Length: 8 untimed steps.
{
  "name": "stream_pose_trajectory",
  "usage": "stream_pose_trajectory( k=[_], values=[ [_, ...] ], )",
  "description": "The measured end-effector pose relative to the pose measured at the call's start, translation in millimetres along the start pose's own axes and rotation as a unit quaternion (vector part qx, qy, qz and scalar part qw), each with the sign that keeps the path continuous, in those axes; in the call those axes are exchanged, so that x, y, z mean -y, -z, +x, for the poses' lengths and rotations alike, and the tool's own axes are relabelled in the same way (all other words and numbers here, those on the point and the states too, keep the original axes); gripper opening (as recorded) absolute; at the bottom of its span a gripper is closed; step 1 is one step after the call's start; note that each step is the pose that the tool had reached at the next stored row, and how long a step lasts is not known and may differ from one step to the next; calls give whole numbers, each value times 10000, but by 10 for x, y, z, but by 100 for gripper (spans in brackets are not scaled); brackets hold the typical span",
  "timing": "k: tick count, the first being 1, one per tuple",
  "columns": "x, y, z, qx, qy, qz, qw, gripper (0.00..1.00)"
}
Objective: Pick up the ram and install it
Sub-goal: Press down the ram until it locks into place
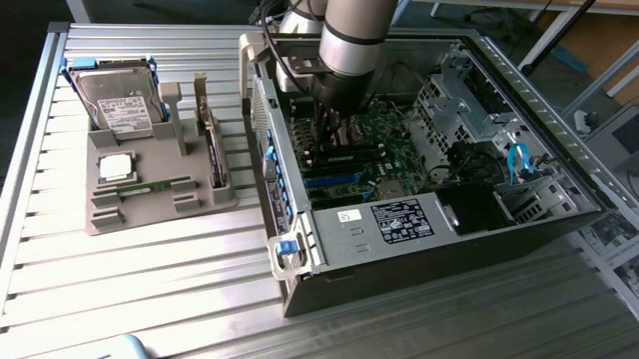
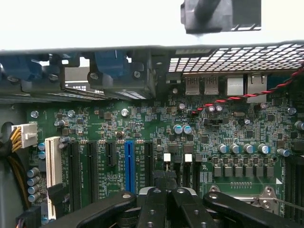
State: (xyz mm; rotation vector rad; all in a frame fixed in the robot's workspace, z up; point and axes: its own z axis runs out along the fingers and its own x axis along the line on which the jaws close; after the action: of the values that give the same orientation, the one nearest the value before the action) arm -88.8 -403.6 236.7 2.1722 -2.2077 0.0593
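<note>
Ram (image 1: 155, 187): one thin green stick is lying flat in a groove of the grey holder (image 1: 110, 217), at the holder's 6 o'clock edge in the exterior view, with nothing touching it.
Neighbours in the holder: the square silver processor (image 1: 117, 167) is sitting just beside the stick at its 11 o'clock. The hard drive (image 1: 122, 105) with the white label is leaning upright at 12 o'clock. A narrow card (image 1: 212, 146) is standing on edge at 2 o'clock.
Holder: it is resting on the slatted metal tabletop (image 1: 150, 284), at 9 o'clock of the computer case (image 1: 330, 247) and close beside it.
Case: it is lying on its side with the panel off, showing the green motherboard (image 1: 390, 161) and a blue cable (image 1: 517, 161) at its 3 o'clock side.
Arm (image 1: 355, 37): it is reaching down into the case from 12 o'clock, well apart from the holder.
Claw (image 1: 334, 131): it is hanging low over the motherboard (image 2: 142, 118) with its dark fingers (image 2: 154, 204) pressed together. No second stick is being pinched between them.
Under the claw (image 2: 165, 194): the fingers are hovering near two white slot latches (image 2: 166, 157), with a blue slot (image 2: 128, 164) lying beside them.
</note>
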Motion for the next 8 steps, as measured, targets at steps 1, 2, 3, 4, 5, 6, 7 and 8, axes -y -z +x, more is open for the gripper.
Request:
stream_pose_trajectory(
  k=[1,2,3,4,5,6,7,8],
  values=[
    [0,-6,2,0,0,0,10000,11],
    [0,-13,3,0,0,0,10000,11],
    [0,-21,4,0,0,0,10000,11],
    [0,-27,5,1,0,0,10000,11],
    [0,-32,7,8,1,0,10000,11],
    [0,-36,7,13,1,-1,10000,11],
    [0,-41,8,21,1,-1,10000,11],
    [0,-49,9,36,1,-1,10000,11]
  ],
)
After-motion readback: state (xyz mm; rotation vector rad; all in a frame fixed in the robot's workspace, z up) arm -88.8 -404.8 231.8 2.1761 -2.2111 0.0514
